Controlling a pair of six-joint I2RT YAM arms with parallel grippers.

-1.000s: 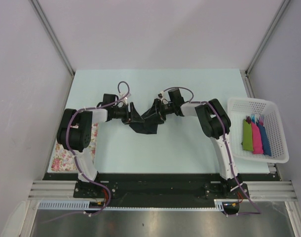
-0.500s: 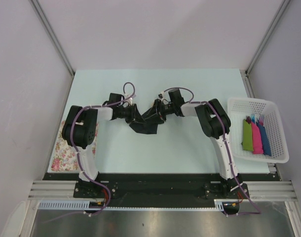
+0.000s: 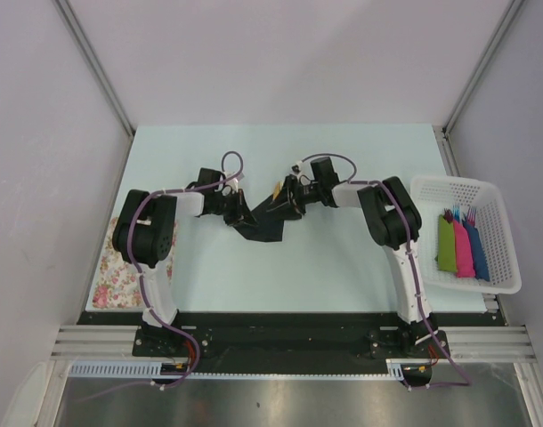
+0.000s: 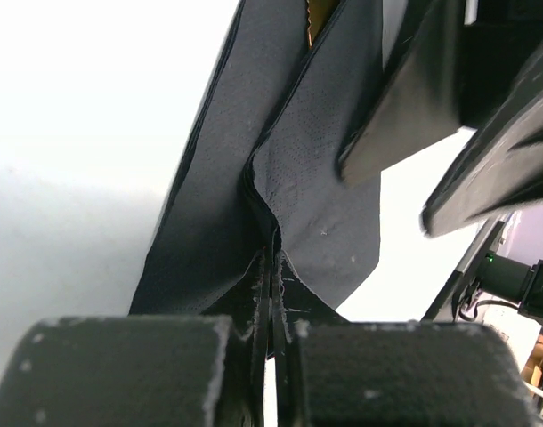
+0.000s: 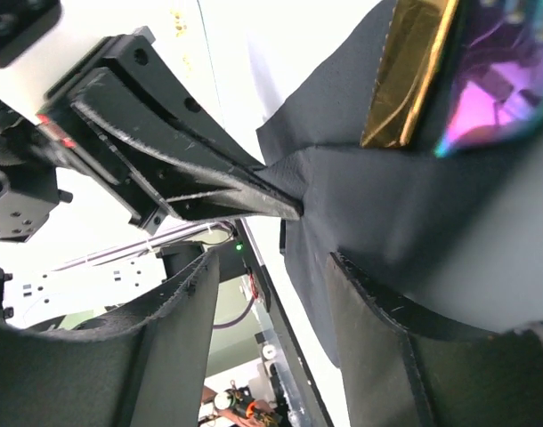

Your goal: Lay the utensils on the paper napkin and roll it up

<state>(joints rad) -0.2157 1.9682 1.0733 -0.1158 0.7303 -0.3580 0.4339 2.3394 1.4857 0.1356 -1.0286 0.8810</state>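
The paper napkin (image 3: 264,224) is plain black, and the left wrist view shows a faint embossed grain on it. The utensils (image 5: 409,76) are glossy gold and iridescent purple-teal. The counter (image 3: 343,267) is pale mint. The cloth (image 3: 107,280) is patterned with pink flowers on cream. The perforated basket (image 3: 498,191) is white, and its three bundles are green (image 3: 445,245), pink (image 3: 463,251) and blue (image 3: 479,256). The left arm (image 3: 145,238) and right arm (image 3: 392,218) are black and white, with purple cables (image 3: 416,283).
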